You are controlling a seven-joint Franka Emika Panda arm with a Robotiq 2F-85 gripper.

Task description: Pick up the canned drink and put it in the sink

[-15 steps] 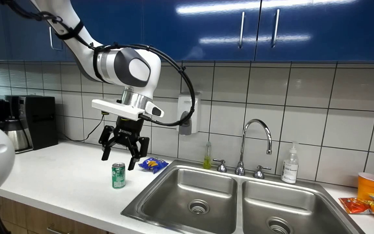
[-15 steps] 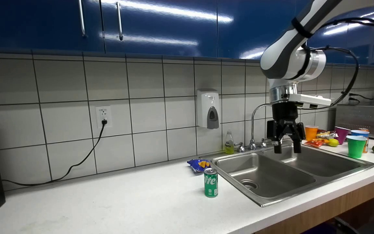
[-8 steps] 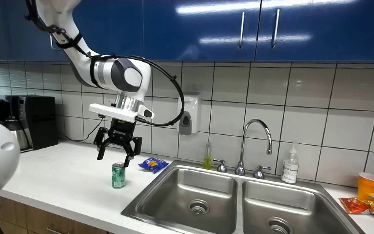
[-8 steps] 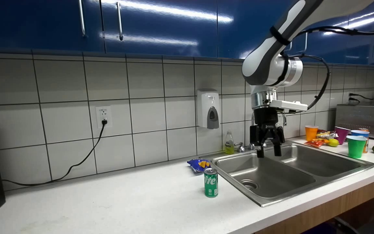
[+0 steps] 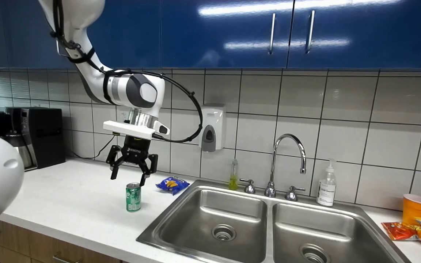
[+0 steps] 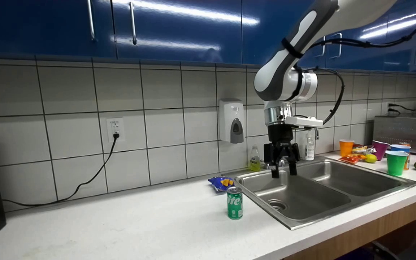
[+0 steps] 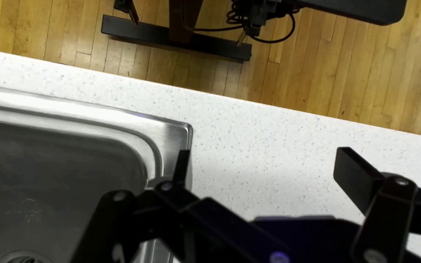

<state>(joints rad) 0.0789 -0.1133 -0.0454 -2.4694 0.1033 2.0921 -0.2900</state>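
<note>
The canned drink, a small green can with a silvery top, stands upright on the white counter in both exterior views (image 5: 133,200) (image 6: 234,205). To its right lies the stainless-steel double-basin sink (image 5: 270,233); its rim corner also shows in the wrist view (image 7: 174,137). My gripper (image 5: 128,178) hangs above the counter, apart from the can, with its fingers spread wide. In an exterior view the gripper (image 6: 284,172) appears in front of the sink, right of and higher than the can. Only bare counter shows between the fingertips in the wrist view (image 7: 263,155), where the can is out of view.
A blue packet (image 5: 173,185) lies behind the can. At the sink's back are a curved chrome faucet (image 5: 273,164), a yellow-green bottle (image 5: 233,177) and a soap bottle (image 5: 326,188). Cups, such as a green one (image 6: 395,164), and snacks stand beyond the sink. The counter's front edge (image 7: 247,100) drops to the floor.
In both exterior views my gripper has shifted left, bringing it nearer the can; in one of them this motion has nearly stopped. The fingers have stayed spread. The can has not moved.
</note>
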